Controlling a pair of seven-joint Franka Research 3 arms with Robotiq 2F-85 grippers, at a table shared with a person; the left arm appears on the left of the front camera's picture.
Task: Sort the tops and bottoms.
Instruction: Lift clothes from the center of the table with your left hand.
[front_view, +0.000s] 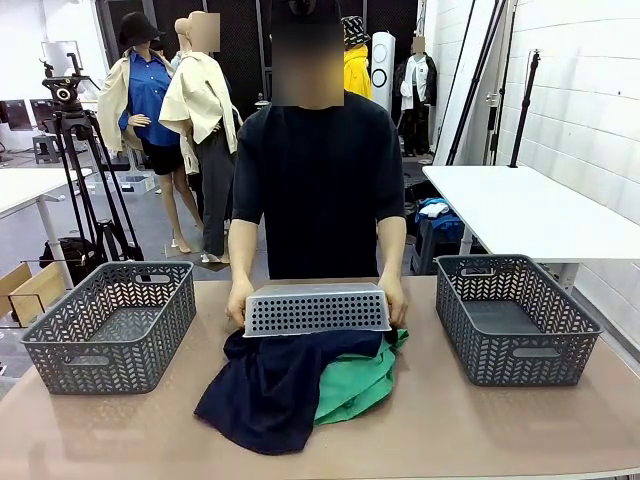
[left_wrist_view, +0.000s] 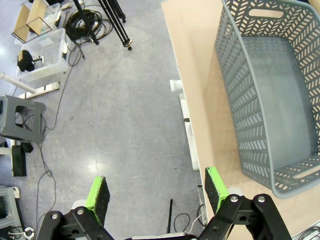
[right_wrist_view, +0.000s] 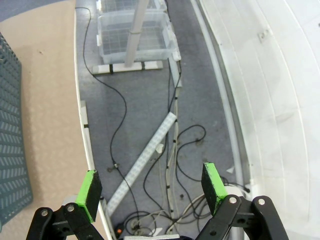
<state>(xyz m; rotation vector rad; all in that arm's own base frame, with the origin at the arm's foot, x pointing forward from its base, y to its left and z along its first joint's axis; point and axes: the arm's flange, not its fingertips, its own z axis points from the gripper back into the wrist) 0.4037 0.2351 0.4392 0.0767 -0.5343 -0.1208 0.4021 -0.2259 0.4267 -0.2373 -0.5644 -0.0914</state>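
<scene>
A pile of clothes lies at the middle of the table: a dark navy garment (front_view: 270, 385) partly over a green one (front_view: 360, 385). Behind the pile a person holds an upturned light grey perforated basket (front_view: 316, 308) in both hands, its rim resting on the clothes. Dark grey baskets stand at the left (front_view: 112, 325) and right (front_view: 512, 318) of the table, both without clothes. My left gripper (left_wrist_view: 157, 192) is open over the floor beside the table's edge, with the left basket (left_wrist_view: 270, 95) to its side. My right gripper (right_wrist_view: 152, 182) is open over the floor with cables.
Bare tabletop (front_view: 430, 430) lies in front of the pile. A white table (front_view: 520, 205) stands behind at the right, a tripod (front_view: 75, 150) at the far left. Clear plastic boxes (right_wrist_view: 135, 30) and cables sit on the floor under the right arm.
</scene>
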